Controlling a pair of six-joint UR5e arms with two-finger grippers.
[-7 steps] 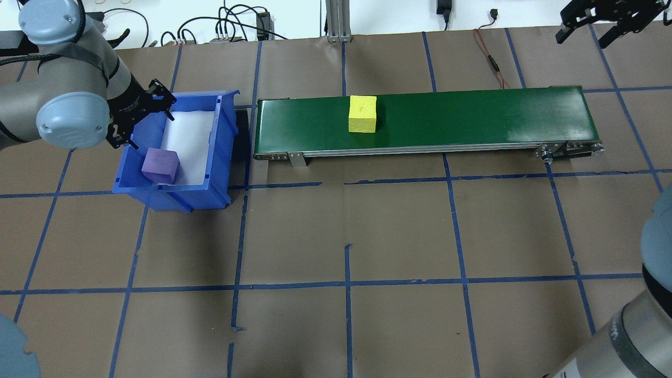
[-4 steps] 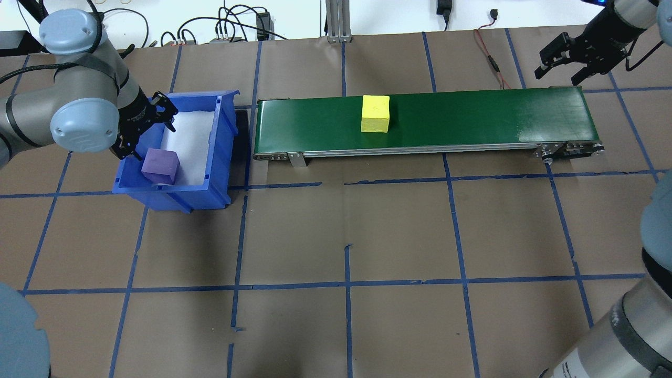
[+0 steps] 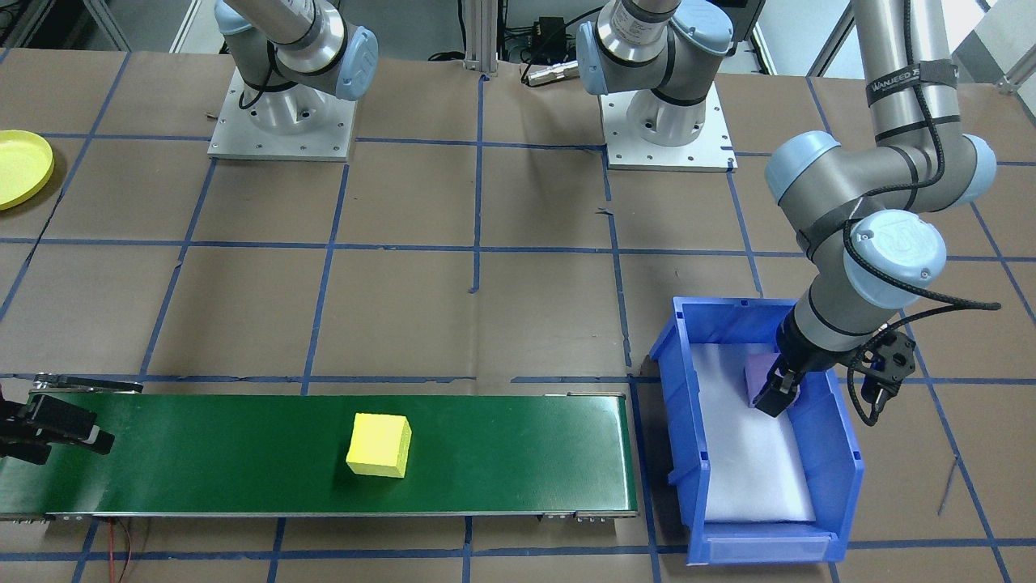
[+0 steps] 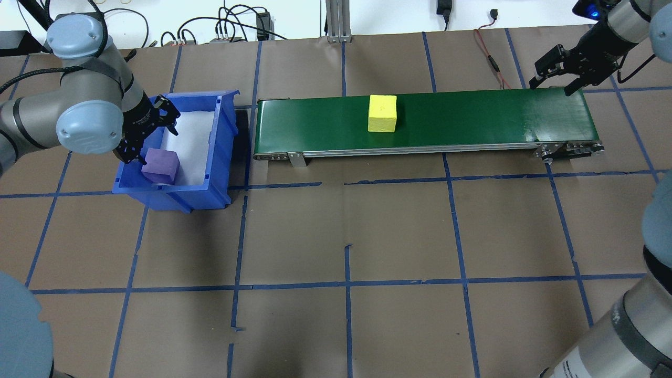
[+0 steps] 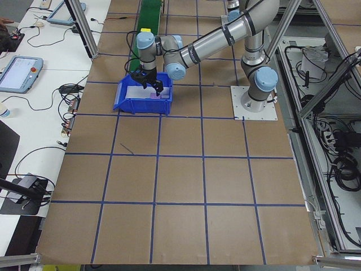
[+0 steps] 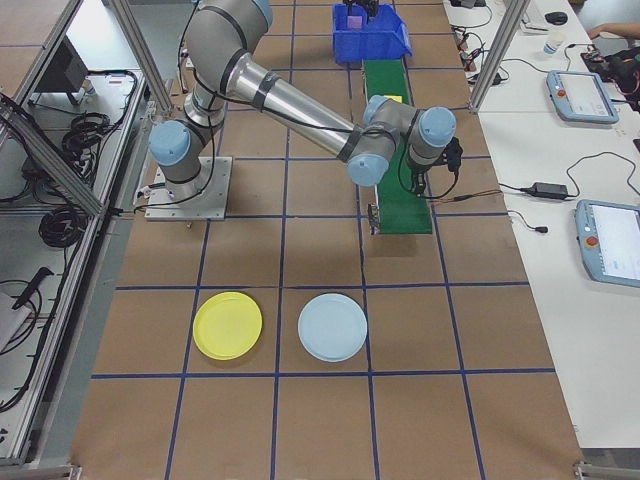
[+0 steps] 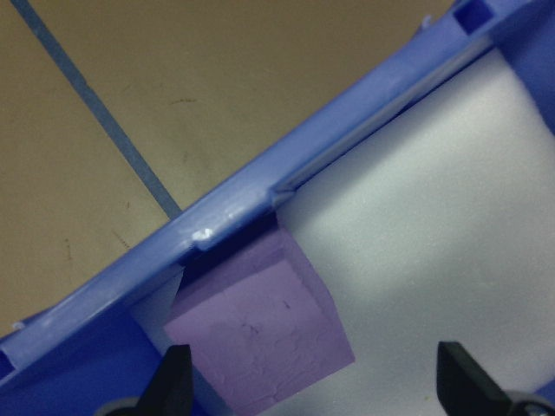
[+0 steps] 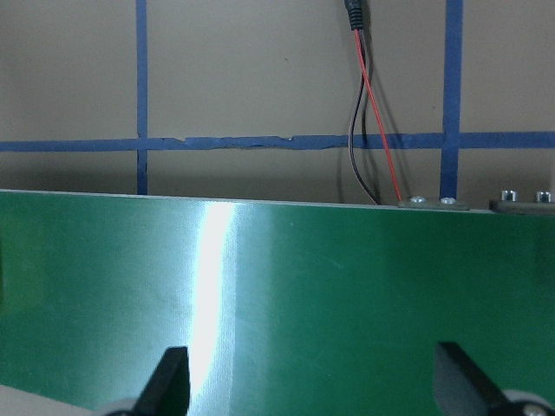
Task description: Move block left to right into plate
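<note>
A yellow block (image 4: pixel 382 113) (image 3: pixel 379 444) rides near the middle of the green conveyor belt (image 4: pixel 472 118). A purple block (image 4: pixel 160 165) (image 7: pixel 260 338) lies in the blue bin's near-left corner, against the wall. My left gripper (image 4: pixel 148 134) (image 7: pixel 316 386) hangs open over the bin, its fingers either side of the purple block without touching it. My right gripper (image 4: pixel 555 81) (image 8: pixel 312 386) is open just above the belt's right end, with nothing between its fingers. The yellow plate (image 6: pixel 228 325) (image 3: pixel 20 168) lies on the table on the robot's right, far from the belt.
The blue bin (image 4: pixel 223 152) stands just off the belt's left end, lined with white foam. A light blue plate (image 6: pixel 332 327) lies beside the yellow one. A red and black cable (image 8: pixel 373 113) runs behind the belt's right end.
The yellow block has travelled right along the belt. My right gripper has come down and left to the belt's right end. My left gripper has shifted over the purple block.
</note>
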